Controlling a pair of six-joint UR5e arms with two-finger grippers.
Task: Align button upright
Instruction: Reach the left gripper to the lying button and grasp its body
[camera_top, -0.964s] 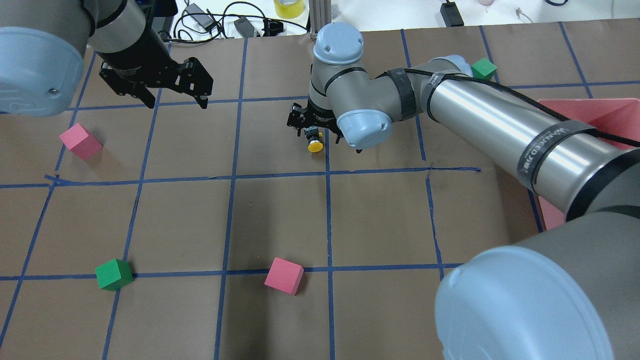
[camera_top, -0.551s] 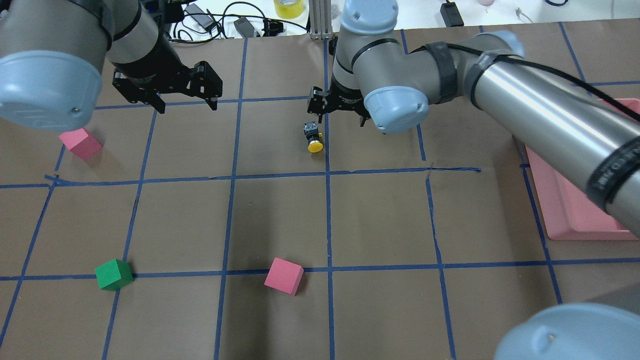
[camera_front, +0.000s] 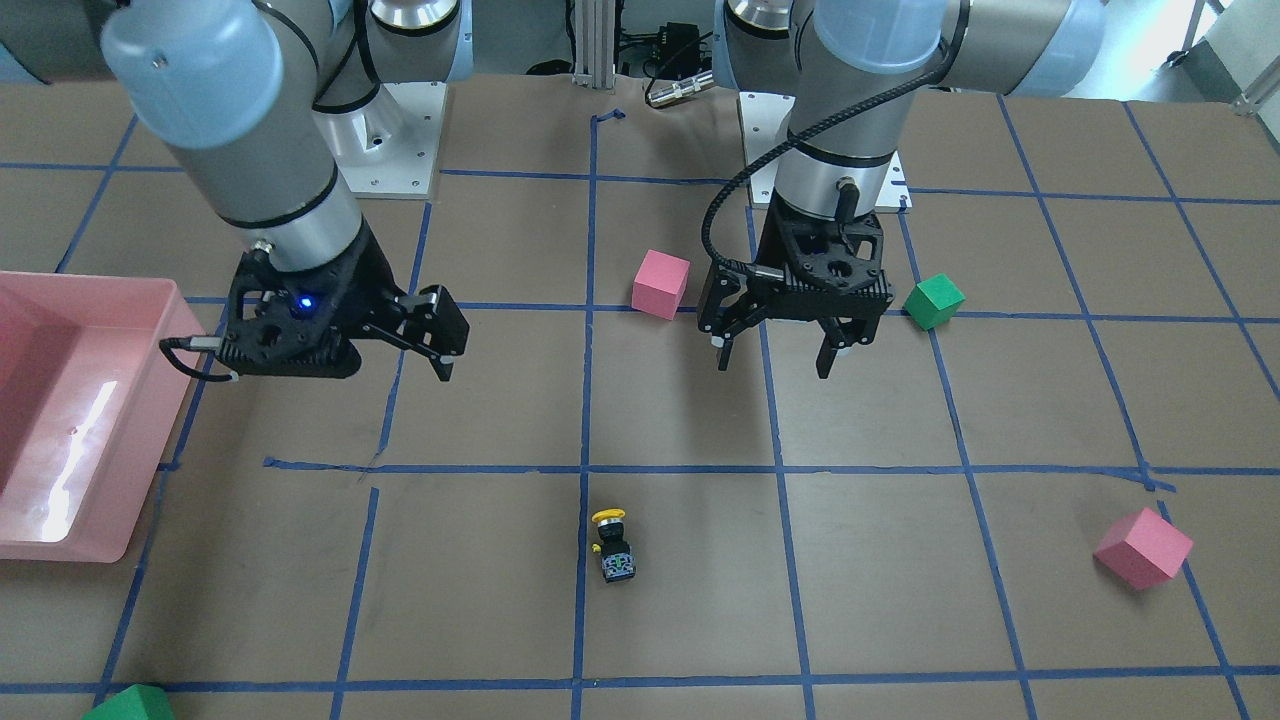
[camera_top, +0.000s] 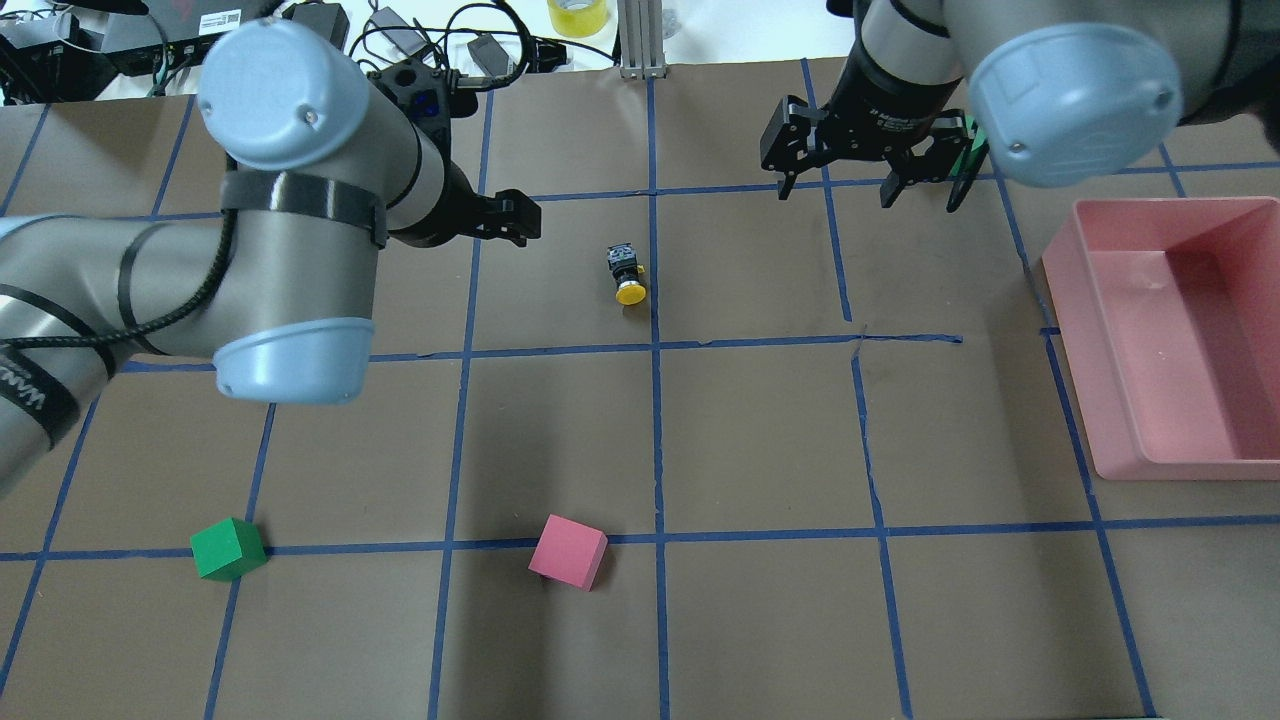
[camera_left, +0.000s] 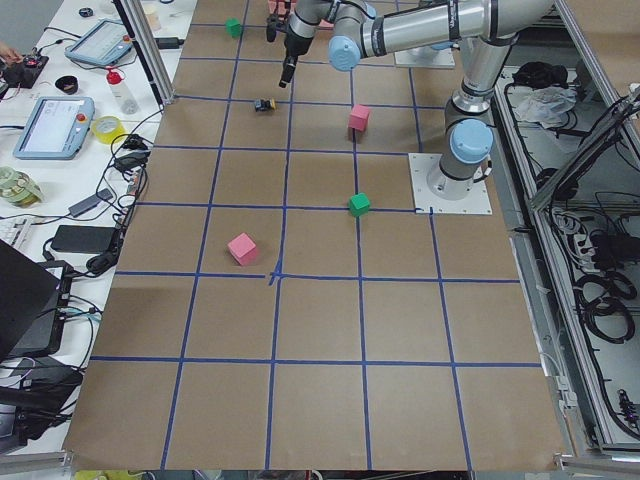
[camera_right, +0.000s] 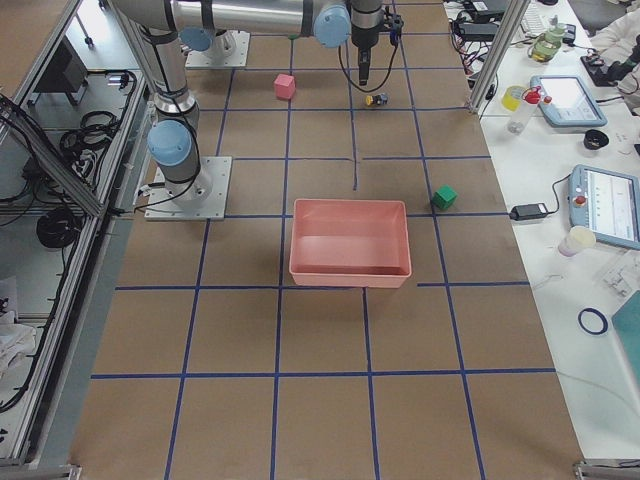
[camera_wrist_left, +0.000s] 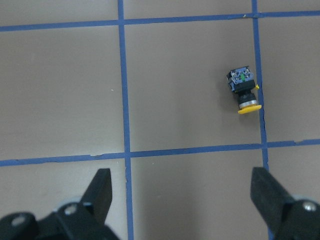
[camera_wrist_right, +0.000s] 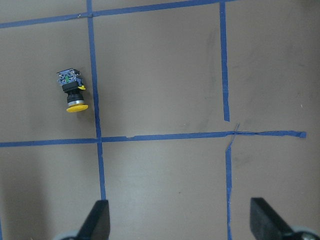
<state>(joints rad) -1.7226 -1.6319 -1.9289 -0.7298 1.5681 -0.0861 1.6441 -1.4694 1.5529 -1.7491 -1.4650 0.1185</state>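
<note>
The button (camera_top: 625, 275) lies on its side on the brown paper beside a blue tape line, its yellow cap toward the robot and its black-and-silver base away. It also shows as the button (camera_front: 612, 545), the button (camera_wrist_left: 243, 92) and the button (camera_wrist_right: 72, 92). My left gripper (camera_top: 505, 222) hovers to its left, open and empty, seen from the front as the left gripper (camera_front: 772, 362). My right gripper (camera_top: 836, 192) hangs open and empty well to the button's right, raised above the table. Both wrist views show their fingers (camera_wrist_left: 102, 187) (camera_wrist_right: 262, 217) spread wide.
A pink tray (camera_top: 1085, 400) stands at the table's right side. A green cube (camera_top: 228, 548) and a pink cube (camera_top: 567, 550) sit near the robot. Another pink cube (camera_front: 1140, 548) lies on the robot's left, a green cube (camera_right: 444, 197) on the far right. Cables and tape lie past the far edge.
My right gripper has lifted off the button and swung away to the right. My left arm has moved in toward the centre. The button has stayed on its side in the same spot.
</note>
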